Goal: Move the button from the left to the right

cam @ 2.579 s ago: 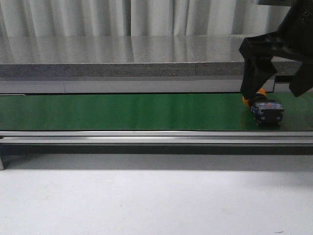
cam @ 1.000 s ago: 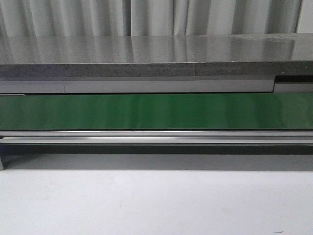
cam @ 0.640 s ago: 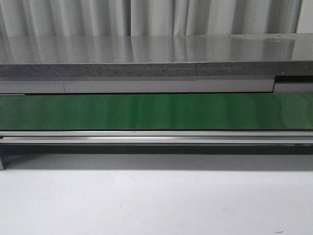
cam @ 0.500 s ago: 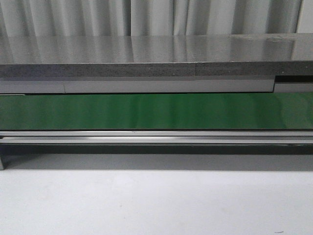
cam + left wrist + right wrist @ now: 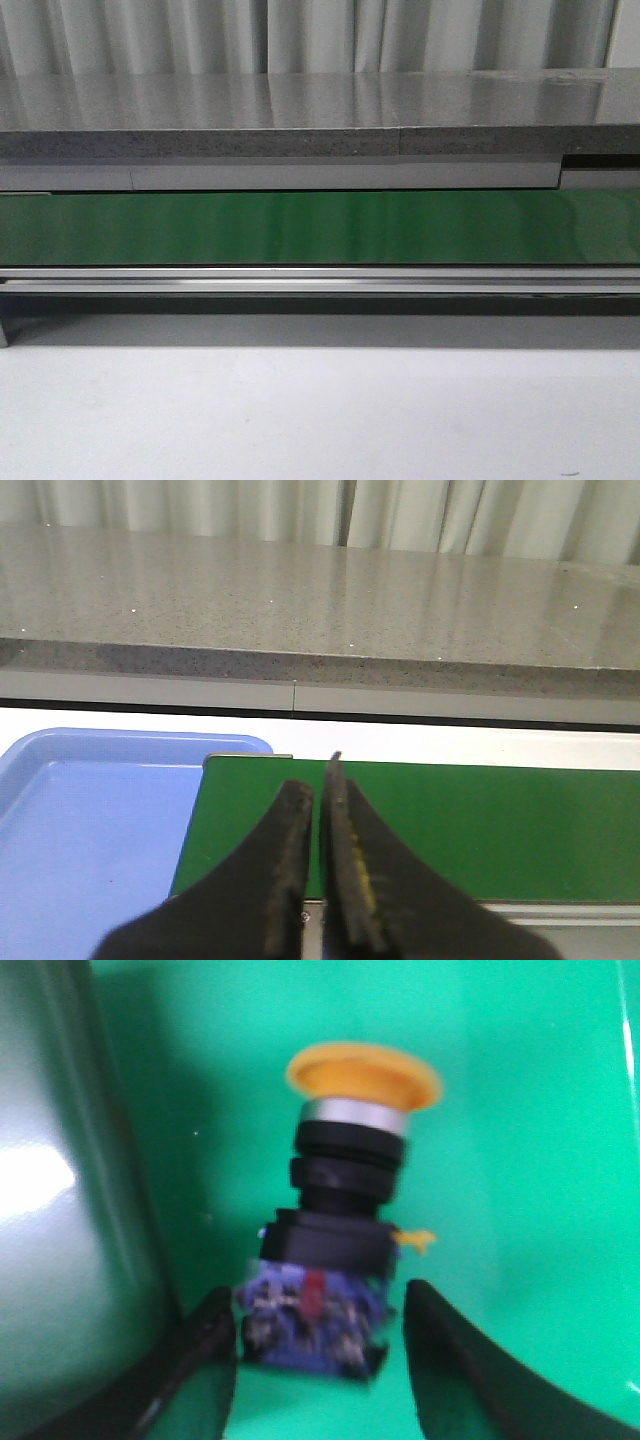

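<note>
From the front I see only the green belt running bare across the frame, with neither arm and no button on it. My right hand is spread wide, its fingers flanking the button at about 4 and 8 o'clock of its body, one seemingly brushing its base, the other apart; I judge it is not gripping. The button lies on a green surface, yellow cap toward 12 o'clock. My left hand is pinched nearly closed on nothing, above the belt's end beside the blue tray. I judge the transfer nearly finished, though I cannot confirm the final spot.
</note>
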`<act>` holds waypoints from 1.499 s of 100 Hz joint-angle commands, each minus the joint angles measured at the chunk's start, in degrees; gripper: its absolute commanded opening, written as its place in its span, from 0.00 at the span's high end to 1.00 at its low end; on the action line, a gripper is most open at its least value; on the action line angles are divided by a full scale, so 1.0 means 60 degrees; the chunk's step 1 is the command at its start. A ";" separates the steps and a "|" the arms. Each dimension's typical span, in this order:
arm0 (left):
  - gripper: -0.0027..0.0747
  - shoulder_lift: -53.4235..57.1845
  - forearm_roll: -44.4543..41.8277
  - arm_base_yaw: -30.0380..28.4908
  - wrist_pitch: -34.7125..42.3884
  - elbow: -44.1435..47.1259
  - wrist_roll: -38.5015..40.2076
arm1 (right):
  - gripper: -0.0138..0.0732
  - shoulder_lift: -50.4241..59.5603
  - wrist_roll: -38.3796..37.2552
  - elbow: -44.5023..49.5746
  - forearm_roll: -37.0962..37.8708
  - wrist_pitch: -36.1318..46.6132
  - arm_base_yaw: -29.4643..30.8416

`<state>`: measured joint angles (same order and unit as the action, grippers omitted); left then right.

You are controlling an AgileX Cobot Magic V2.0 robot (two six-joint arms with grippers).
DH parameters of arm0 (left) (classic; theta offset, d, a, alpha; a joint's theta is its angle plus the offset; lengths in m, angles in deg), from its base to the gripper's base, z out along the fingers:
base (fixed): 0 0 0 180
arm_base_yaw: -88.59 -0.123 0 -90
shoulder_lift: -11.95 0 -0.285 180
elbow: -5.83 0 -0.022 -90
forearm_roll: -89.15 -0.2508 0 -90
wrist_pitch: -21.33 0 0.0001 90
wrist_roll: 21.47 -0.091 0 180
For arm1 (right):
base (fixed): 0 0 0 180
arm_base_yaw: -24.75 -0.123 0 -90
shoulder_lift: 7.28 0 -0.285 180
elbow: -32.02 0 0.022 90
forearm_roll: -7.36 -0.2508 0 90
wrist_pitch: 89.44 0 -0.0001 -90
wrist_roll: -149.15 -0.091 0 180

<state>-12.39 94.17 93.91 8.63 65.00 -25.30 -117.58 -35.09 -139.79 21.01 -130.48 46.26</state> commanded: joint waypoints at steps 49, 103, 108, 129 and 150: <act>0.96 -0.0067 0.0101 0.0080 0.0688 -0.0256 0.0046 | 0.34 0.1433 0.0038 -0.0320 -0.0686 0.0904 -0.0242; 0.96 -0.0067 0.0101 0.0080 0.0688 -0.0256 0.0046 | 0.34 0.4809 0.0038 0.1652 -0.1128 0.2923 -0.2543; 0.96 -0.0067 0.0101 0.0080 0.0688 -0.0256 0.0046 | 0.34 0.5276 0.0038 0.2150 -0.1158 0.3310 -0.2670; 0.96 -0.0067 0.0101 0.0080 0.0688 -0.0256 0.0046 | 0.34 0.7540 0.0038 0.4358 -0.1175 0.4786 -0.3256; 0.96 -0.0067 0.0101 0.0080 0.0688 -0.0256 0.0046 | 0.34 0.9947 0.0038 0.6194 -0.1175 0.5489 -0.3830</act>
<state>-12.39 94.17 93.91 8.63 65.00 -25.30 -63.78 -35.09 -104.78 13.87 -103.28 24.40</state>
